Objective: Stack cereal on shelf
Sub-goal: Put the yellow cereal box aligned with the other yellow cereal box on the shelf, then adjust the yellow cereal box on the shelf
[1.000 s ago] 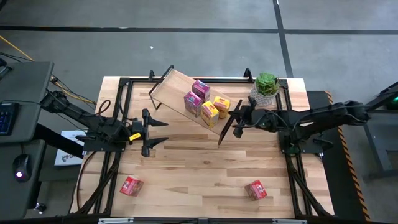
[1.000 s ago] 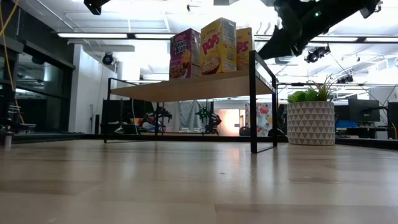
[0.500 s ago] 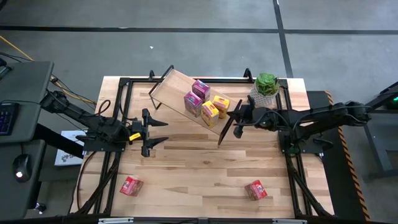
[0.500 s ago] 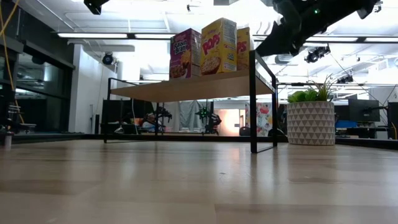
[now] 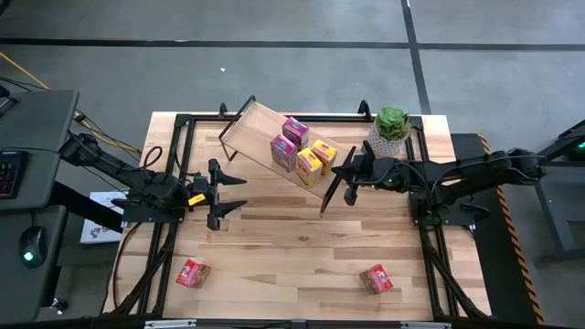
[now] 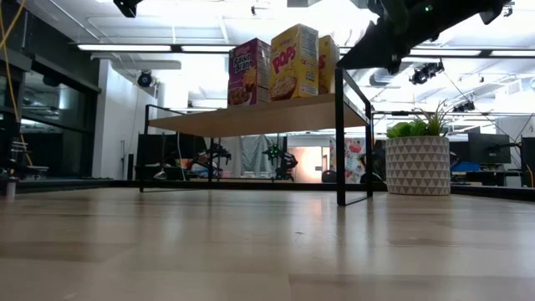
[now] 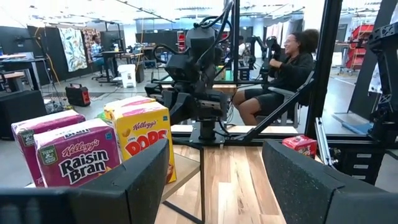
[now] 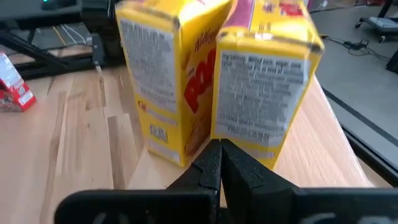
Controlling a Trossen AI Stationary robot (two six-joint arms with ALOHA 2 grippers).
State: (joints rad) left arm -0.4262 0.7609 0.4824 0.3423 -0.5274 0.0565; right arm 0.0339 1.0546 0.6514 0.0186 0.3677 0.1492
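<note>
Four cereal boxes (image 5: 303, 155) are stood on the shelf (image 5: 259, 128); two red ones (image 5: 193, 272) are left on the worktop (image 5: 292, 238). Right gripper (image 5: 340, 176), jaws clenched empty, is held at shelf end; boxes risk being toppled. Left gripper (image 5: 234, 193) is parked, jaws released.

Potted plant (image 5: 392, 124) at the table's (image 5: 292, 247) far right corner — seated person (image 7: 283, 68) beyond.

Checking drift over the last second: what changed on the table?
Barely anything. The right gripper, fingers shut and empty, edged slightly closer to the shelf end by the yellow cereal boxes. Left gripper open, parked mid-table. Four boxes on the shelf and two red boxes near the front edge stayed put.
</note>
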